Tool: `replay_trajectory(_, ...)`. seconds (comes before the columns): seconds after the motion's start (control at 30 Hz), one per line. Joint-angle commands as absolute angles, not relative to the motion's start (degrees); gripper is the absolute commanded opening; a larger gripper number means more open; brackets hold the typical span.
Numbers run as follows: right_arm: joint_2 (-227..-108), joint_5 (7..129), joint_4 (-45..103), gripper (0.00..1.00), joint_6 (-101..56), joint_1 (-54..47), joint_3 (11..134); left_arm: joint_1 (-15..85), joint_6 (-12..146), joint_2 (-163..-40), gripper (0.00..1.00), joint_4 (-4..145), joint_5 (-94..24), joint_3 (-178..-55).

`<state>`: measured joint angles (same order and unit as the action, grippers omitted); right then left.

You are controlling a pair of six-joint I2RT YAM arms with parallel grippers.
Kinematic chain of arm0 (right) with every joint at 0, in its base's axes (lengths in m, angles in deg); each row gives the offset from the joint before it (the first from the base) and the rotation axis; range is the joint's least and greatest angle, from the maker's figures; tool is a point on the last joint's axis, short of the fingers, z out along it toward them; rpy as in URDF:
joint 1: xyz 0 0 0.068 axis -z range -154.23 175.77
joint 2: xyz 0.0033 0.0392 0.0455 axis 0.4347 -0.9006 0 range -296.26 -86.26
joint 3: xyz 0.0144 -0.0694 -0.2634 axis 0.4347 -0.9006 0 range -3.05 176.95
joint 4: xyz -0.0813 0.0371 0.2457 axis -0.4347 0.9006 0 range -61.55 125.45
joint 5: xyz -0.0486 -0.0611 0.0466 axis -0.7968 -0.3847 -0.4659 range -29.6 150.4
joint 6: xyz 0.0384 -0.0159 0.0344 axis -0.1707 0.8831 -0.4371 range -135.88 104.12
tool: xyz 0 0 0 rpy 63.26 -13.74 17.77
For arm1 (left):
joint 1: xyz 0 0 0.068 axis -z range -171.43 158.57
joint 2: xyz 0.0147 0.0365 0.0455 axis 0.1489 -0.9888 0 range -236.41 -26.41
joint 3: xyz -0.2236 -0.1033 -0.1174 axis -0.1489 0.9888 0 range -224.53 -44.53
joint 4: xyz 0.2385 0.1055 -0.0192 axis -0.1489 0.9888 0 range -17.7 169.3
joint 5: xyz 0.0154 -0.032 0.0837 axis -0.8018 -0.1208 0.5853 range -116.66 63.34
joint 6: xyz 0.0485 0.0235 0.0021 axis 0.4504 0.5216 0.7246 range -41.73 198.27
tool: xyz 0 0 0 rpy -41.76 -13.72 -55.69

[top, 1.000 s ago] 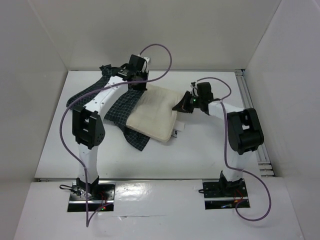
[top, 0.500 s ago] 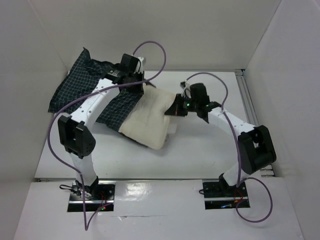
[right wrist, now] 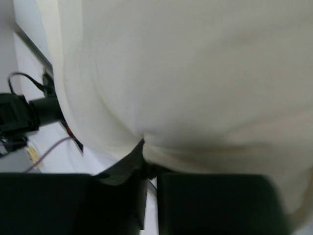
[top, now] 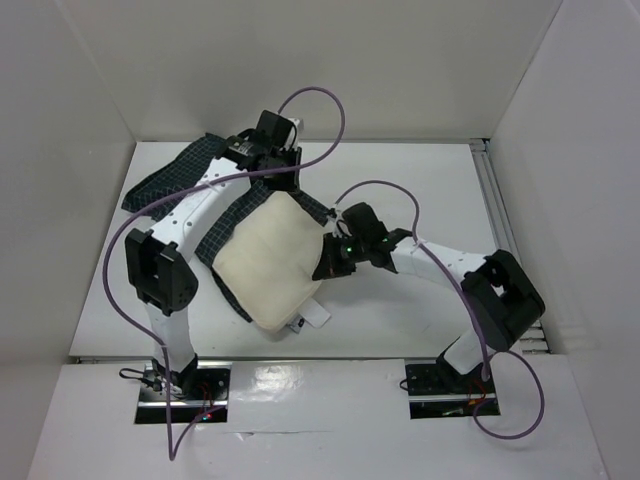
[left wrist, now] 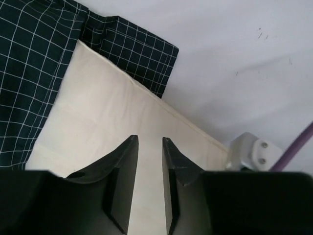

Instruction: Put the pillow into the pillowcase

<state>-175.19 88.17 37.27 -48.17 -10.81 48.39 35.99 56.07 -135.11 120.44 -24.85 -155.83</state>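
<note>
The cream pillow lies mid-table, its far and left edges overlapping the dark checked pillowcase. My right gripper is shut on the pillow's right edge. In the right wrist view the pillow fills the frame, and its fabric is pinched in the right gripper. My left gripper hovers over the pillow's far end. In the left wrist view the left gripper is open with a narrow gap and holds nothing. Below it is the pillow, with the pillowcase bunched at the upper left.
White walls close the table on the left, back and right. An aluminium rail runs along the right side. Purple cables loop above both arms. A small white tag sticks out of the pillow's near corner.
The left gripper has opened and let go of the pillowcase, which has dropped from its lifted spread. The right gripper has dragged the pillow nearer and to the left.
</note>
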Motion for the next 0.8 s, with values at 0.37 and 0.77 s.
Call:
replay_trajectory(0.37,-156.3,63.3,47.3,0.85,-42.0,-2.9,48.8,35.6,50.5,-130.8,0.86,121.5,-27.0,-145.4)
replay_trajectory(0.77,-161.1,70.1,41.8,0.85,-45.0,11.2,48.0,44.3,49.2,-148.9,0.84,124.3,-17.1,-148.7)
